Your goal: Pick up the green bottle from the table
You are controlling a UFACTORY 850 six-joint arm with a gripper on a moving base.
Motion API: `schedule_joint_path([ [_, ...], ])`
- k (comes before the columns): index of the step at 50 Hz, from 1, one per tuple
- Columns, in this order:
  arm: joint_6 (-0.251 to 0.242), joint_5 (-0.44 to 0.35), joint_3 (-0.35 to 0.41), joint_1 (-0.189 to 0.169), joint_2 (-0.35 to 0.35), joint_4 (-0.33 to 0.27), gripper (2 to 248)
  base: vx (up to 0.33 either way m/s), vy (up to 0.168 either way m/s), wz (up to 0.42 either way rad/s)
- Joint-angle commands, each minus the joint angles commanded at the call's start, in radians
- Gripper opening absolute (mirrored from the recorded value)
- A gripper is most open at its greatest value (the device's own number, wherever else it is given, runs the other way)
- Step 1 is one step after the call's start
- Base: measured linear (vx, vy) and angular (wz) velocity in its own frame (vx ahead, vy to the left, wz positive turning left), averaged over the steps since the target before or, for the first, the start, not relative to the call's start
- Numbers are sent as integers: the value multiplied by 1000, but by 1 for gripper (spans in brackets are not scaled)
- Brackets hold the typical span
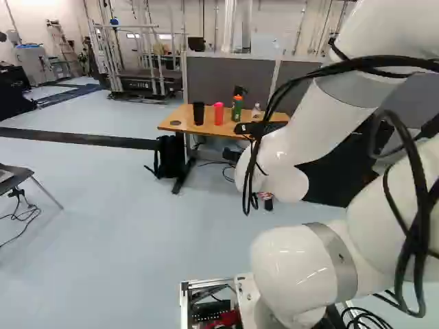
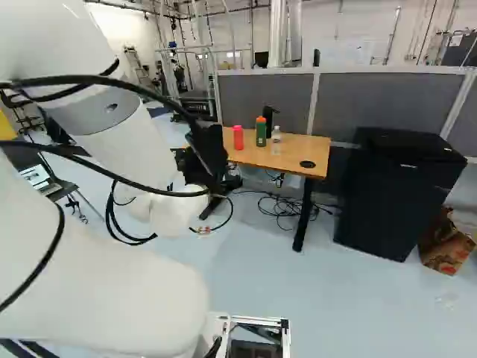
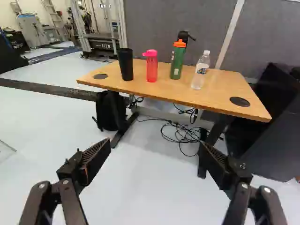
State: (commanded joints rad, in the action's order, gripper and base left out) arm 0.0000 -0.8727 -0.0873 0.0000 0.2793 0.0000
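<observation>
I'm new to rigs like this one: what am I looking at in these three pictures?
The machine is a white robot arm on a moving base. Two pictures look ahead from the base, behind the arm, one camera to its left and one to its right. The third looks along its black gripper from the wrist.

On the wooden table stand a black cup, a pinkish-red bottle, the green bottle with an orange cap, and a clear bottle. A black item stands just behind the green one.

Nothing is held: the gripper's two fingers stand wide apart, with only floor between them.
</observation>
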Motion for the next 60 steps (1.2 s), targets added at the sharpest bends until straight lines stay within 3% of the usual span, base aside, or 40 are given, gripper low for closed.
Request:
schedule_joint_path([
  [60, 0, 0, 0, 0, 0, 0, 247, 156, 7, -12],
])
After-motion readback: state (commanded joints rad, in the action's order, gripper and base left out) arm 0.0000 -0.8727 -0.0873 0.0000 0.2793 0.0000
